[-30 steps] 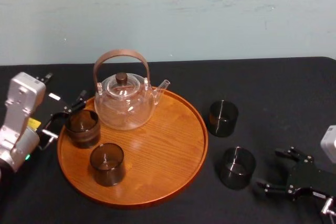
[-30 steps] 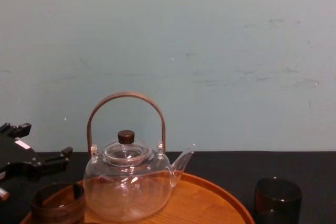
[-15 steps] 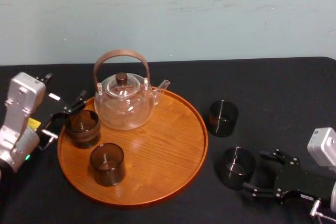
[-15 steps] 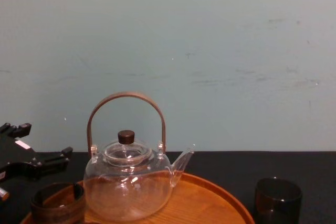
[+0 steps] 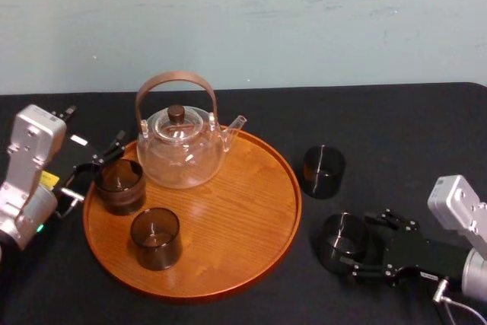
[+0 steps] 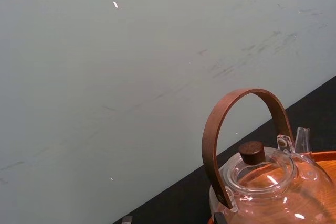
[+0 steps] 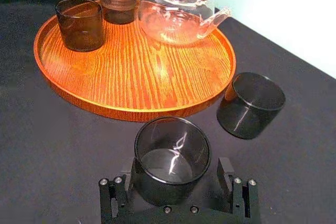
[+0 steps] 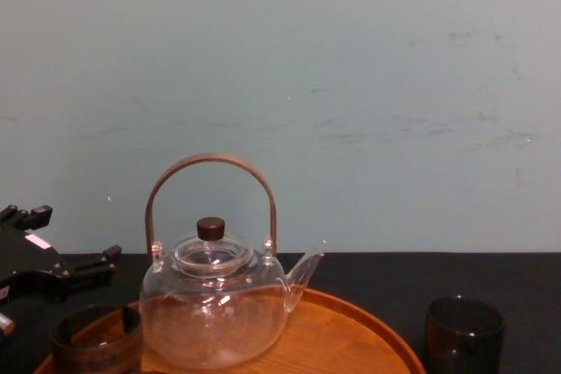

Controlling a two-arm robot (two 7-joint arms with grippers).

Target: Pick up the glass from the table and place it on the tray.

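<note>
The glass is standing upright on the table, on the black cloth just off the right edge of the tray, near but not touching its rim. It is looking empty; its open mouth is facing up and its bottom is showing through the smoky wall.

The right gripper is reaching in low over the cloth from the right, and its fingers are standing spread wide, one on either side of the glass. The right wrist view is showing a little dark gap at each side, so the jaws are bracketing the glass rather than squeezing it.

A second dark glass is sitting on the cloth farther back, also beside the tray rim and apart from the first, and it too is looking empty.

The tray is carrying three vessels. A clear teapot with a brown arched handle is standing toward the back; no liquid is showing in it. A squat banded cup is sitting at the left edge, and a third smoky glass is standing in front of it, nothing visible inside.

The left gripper is resting at the tray's left side beside the banded cup, its fingers parted and gripping nothing.
</note>
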